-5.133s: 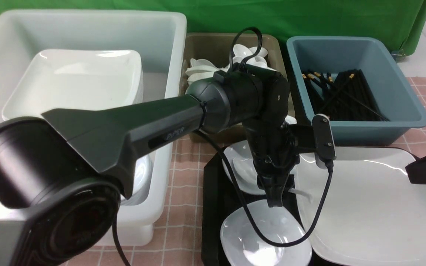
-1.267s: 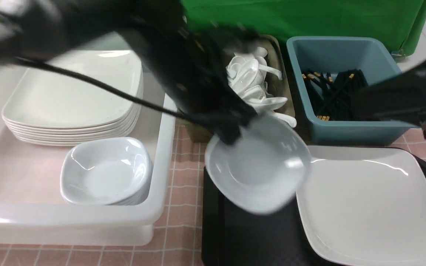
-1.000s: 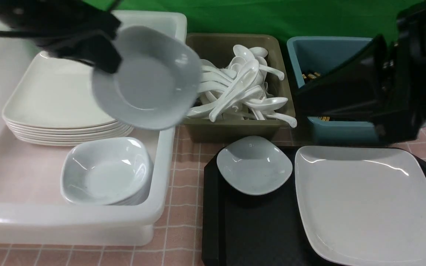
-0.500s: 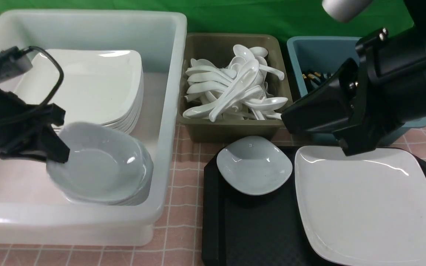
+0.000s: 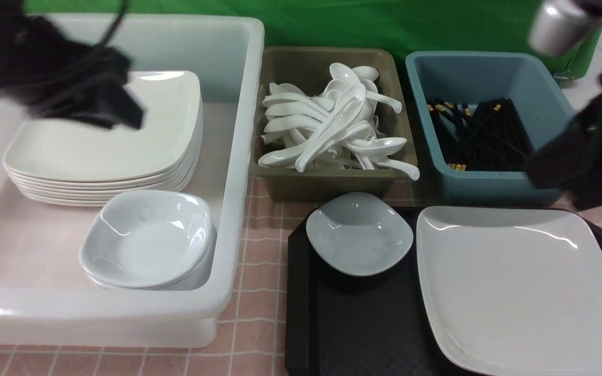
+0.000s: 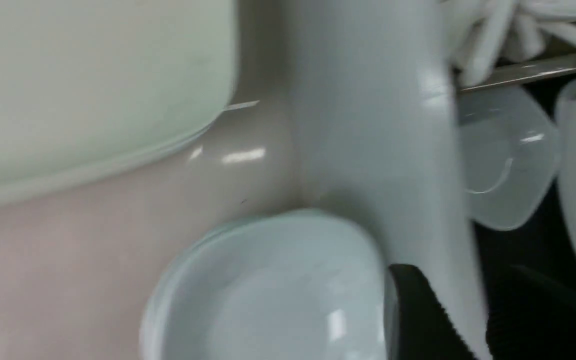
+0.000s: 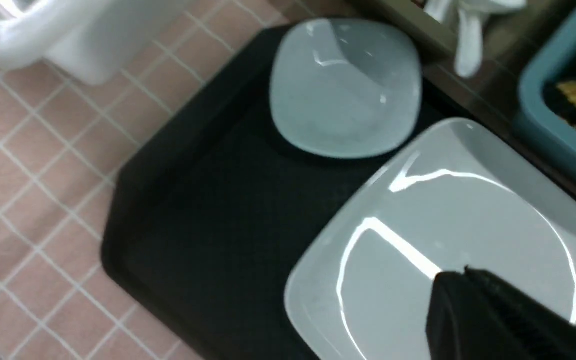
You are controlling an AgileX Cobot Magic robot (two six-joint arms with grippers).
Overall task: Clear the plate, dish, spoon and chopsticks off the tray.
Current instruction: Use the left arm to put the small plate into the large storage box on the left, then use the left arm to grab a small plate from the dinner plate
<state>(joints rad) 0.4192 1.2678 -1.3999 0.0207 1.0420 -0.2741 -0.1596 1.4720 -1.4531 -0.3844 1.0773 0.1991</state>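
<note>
The black tray carries a small glossy dish at its far left and the large white plate on its right. No spoon or chopsticks show on the tray. My left gripper, blurred, hangs over the stacked plates in the white bin; in the left wrist view its fingers stand apart with nothing between them. My right gripper is shut and empty, hovering over the plate, with the dish further off on the tray.
The white bin on the left holds a stack of plates and a stack of small dishes. An olive bin is piled with white spoons. A blue bin holds black chopsticks. The cloth is pink-checked.
My left gripper has let go of the dish it carried, which now rests on the dish stack in the white bin, and has risen. The right arm rose a little.
</note>
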